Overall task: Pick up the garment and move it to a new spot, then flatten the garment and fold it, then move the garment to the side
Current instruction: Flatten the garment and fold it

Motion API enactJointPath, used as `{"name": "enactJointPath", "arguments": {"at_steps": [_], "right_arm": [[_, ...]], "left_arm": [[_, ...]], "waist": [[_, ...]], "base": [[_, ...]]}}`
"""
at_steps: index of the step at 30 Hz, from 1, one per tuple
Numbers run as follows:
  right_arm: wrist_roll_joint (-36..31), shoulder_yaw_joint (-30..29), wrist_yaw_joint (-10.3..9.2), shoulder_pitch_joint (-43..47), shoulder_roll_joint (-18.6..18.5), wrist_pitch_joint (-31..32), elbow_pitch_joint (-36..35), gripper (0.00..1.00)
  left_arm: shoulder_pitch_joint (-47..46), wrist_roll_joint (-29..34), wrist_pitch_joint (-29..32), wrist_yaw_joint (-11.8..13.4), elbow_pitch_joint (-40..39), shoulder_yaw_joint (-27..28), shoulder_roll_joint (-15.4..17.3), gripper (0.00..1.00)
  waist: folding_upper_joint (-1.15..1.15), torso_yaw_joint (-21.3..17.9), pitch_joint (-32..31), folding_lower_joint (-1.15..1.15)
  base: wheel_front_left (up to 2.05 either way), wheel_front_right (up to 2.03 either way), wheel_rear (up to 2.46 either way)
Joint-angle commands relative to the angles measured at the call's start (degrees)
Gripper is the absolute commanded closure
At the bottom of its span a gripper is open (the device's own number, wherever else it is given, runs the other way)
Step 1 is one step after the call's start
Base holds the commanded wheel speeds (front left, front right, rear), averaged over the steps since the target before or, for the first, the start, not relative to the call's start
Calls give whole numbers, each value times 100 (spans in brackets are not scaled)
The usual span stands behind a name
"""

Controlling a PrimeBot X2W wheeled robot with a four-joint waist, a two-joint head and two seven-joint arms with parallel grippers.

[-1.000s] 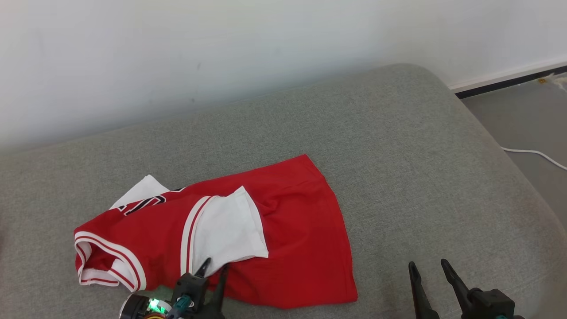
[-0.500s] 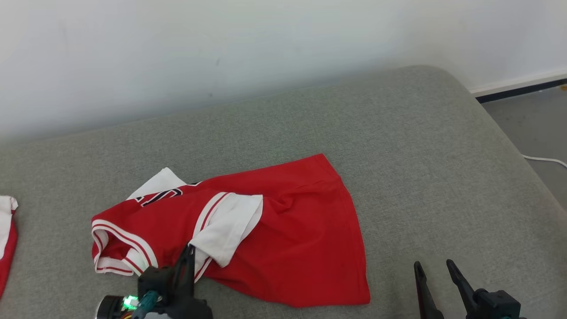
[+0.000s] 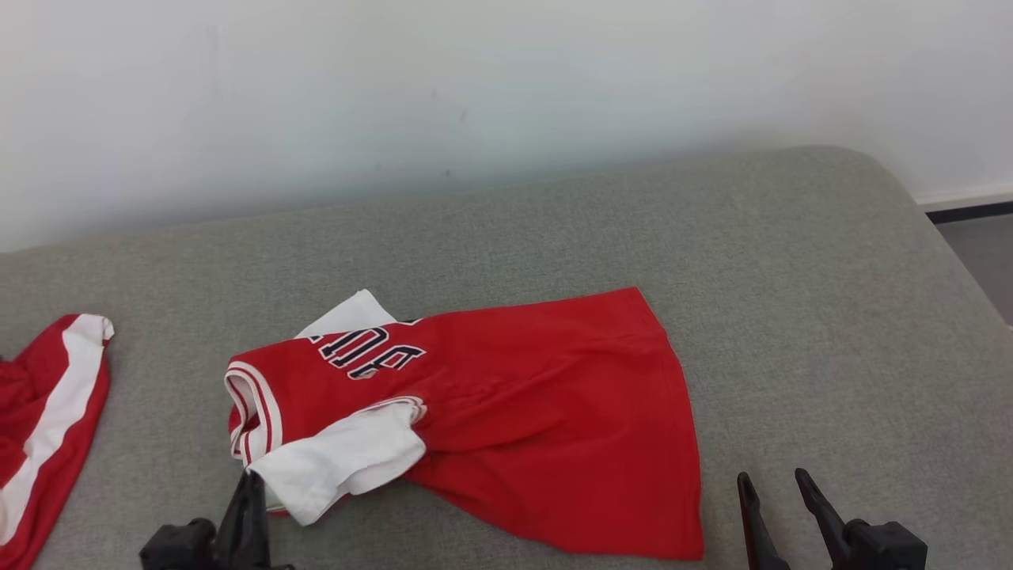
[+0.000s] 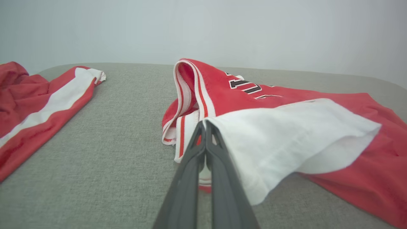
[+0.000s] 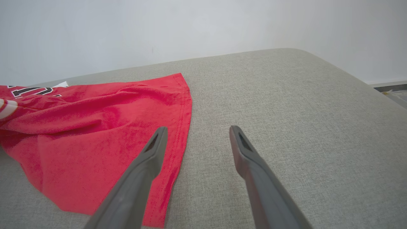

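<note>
**Sleeve pulled off the chest, left jaws now clamped**

Since a second ago the white short sleeve (image 3: 340, 467) has slid off the chest of the red and white basketball jersey (image 3: 554, 412), baring more of the dark number print (image 3: 368, 352). Over the same second the left gripper (image 4: 204, 124) has gone from parted to closed. Its two dark fingers are pressed together on the sleeve's edge, and the cloth stands up off the grey upholstered cushion (image 3: 791, 317) at the collar end.

The jersey lies rumpled across the middle of the cushion, hem toward the cushion's right end. A second red cloth with a white stripe (image 3: 47, 412) sits at the cushion's left end, well apart from it. The right gripper (image 5: 197, 128) hovers over the cushion's near right part with its jaws spread and empty, just beside the hem.

This looks like the flattening step, pulling the folded sleeve off the chest to lay it out. Only one sleeve is held, so lifting now would probably let the body trail and bunch. The next move likely calls for the left fingers to open and let go of the sleeve beside the chest.
</note>
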Motion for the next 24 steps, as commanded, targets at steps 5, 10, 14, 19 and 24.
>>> {"name": "enactJointPath", "arguments": {"at_steps": [5,10,14,19,24], "right_arm": [[-26,30,-13,77,4,33,-28,0],[-42,67,-13,91,3,82,-55,0],[-66,38,-13,109,3,102,-97,0],[-115,-86,-13,169,3,132,-149,0],[-170,-233,-13,184,3,169,-241,0]], "left_arm": [[134,125,90,29,-39,-6,202,100],[133,347,305,27,124,-253,304,0],[207,378,292,86,274,-286,355,0],[372,189,77,206,129,-73,268,0],[701,72,-19,168,-565,172,65,0]], "waist": [[0,109,-135,0],[0,108,-162,0],[0,95,-177,0],[0,132,-213,0],[0,242,-276,0]], "base": [[0,0,0],[0,0,0],[0,0,0],[0,0,0],[0,0,0]]}}
